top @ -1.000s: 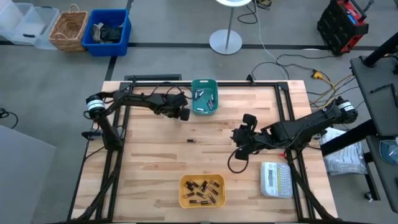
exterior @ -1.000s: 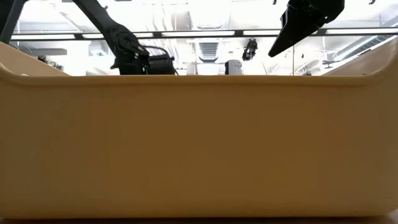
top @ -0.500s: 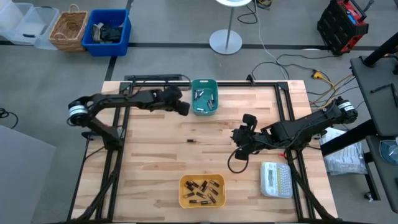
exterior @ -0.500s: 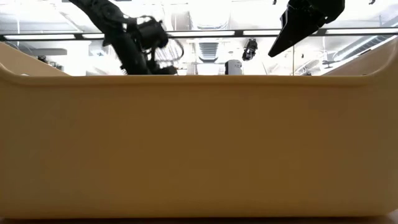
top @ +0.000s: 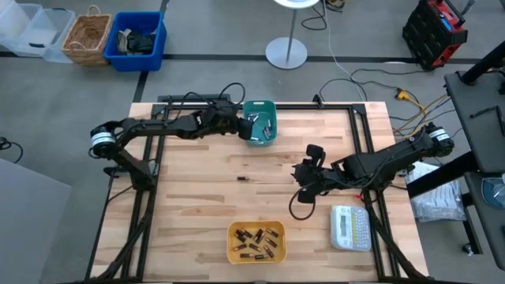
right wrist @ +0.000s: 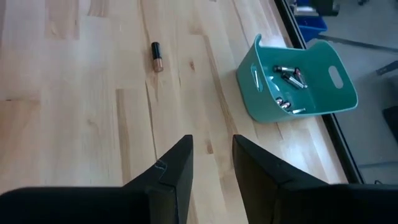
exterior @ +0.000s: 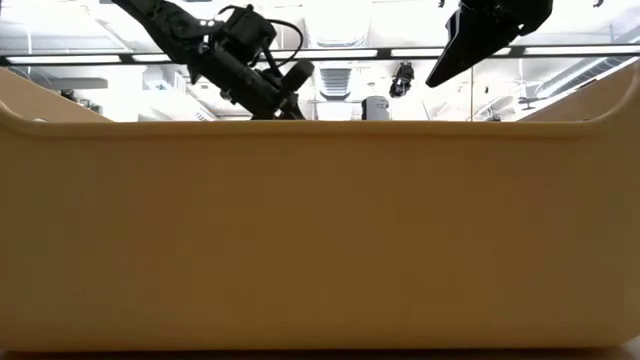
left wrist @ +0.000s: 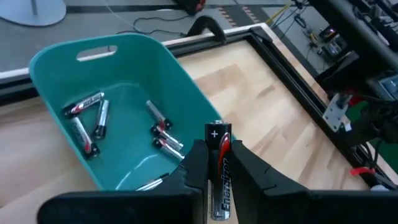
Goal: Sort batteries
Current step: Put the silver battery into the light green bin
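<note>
My left gripper [top: 239,128] hangs at the left rim of the teal bin [top: 259,110], shut on a black and silver battery [left wrist: 216,135]. Several batteries [left wrist: 163,132] lie on the bin's floor. A yellow bin [top: 235,251] at the near edge holds several darker batteries [top: 254,240]. One loose dark battery with a copper end [right wrist: 157,56] lies flat on the wood mid-table. My right gripper [top: 304,177] hovers open right of centre, with nothing between its fingers [right wrist: 176,167]. My left gripper pinches the battery's long sides [left wrist: 219,173] between its two fingers. The battery lies along the fingers, and its plus-marked end [left wrist: 215,130] sticks out past the fingertips. It is lifted clear, over the bin's rim and the wood beside it.
A white label maker [top: 349,226] lies at the near right. A black frame [top: 357,118] runs along the table's far and side edges. In the low view the yellow bin's wall [exterior: 320,230] blocks almost everything. Bare wood lies between the two bins.
My left gripper has moved up and toward the far right, from beside the teal bin to its left rim, and has tipped its fingers toward the bin. It carries the battery along.
</note>
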